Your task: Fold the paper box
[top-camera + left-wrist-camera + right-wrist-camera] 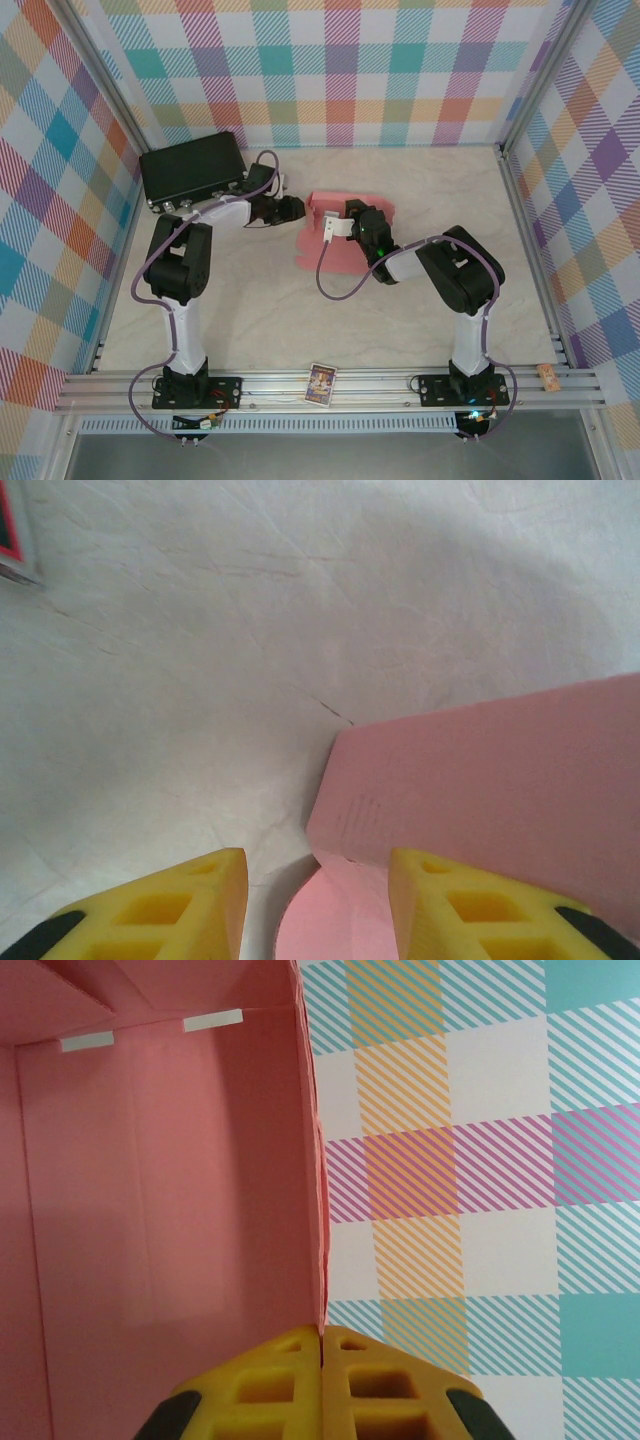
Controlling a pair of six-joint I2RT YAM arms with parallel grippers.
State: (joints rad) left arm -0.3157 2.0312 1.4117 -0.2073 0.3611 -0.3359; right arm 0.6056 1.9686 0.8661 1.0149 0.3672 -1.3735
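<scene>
Seen from above, a black hard case (192,166) lies at the far left corner of a pale table (250,320), inside walls of coloured check (340,70). The left arm (180,270) rises from its base at the near edge, bends at the elbow just in front of the case and reaches right. The left gripper (297,208) sits low, right at the left edge of the paper box (322,202).

In the left wrist view, its two yellow fingers (190,905) stand partly apart, with bare table and a rounded pink flap showing in the gap. A corner of the box's flat pink panel lies just beyond the fingertips, nearer the right-hand finger. Nothing is clamped between them, and whether either finger touches the card cannot be told.

The paper box sits near the middle of the table, a salmon-pink cardboard shape, partly raised. Much of it is covered from above by the right arm's wrist.

The right gripper (335,227) is over the box, and the right arm (455,275) runs back to the right and down to its base. In the right wrist view, its yellow fingertips (280,1380) are pressed together on the thin edge of an upright pink wall, which runs straight into the seam between them. Left of that wall is the box's pink inner face, with two small white strips (212,1020) near its top.

On the metal rail at the near edge, a small printed card (321,384) lies between the two bases.
</scene>
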